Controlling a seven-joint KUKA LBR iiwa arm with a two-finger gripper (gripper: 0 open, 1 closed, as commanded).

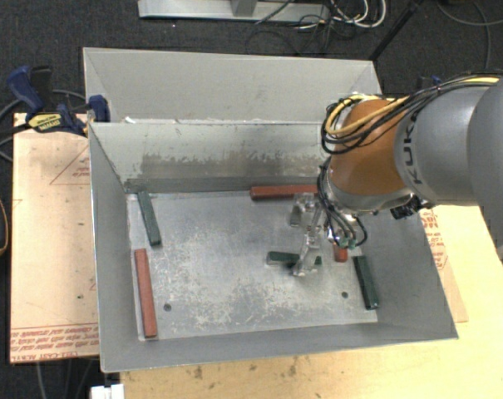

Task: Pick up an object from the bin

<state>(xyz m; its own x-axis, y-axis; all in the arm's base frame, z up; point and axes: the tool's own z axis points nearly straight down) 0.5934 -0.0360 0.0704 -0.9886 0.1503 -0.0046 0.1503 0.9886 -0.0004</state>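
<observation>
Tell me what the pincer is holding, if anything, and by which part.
Cannot tell: the pincer is down at the right end of a short dark green bar right of the bin's middle; no clear grip shows.

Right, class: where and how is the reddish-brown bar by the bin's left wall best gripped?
Probably mid-length on the reddish-brown bar, from straight above, pinching across its narrow width: it lies flat, long and thin, close to the wall.
</observation>
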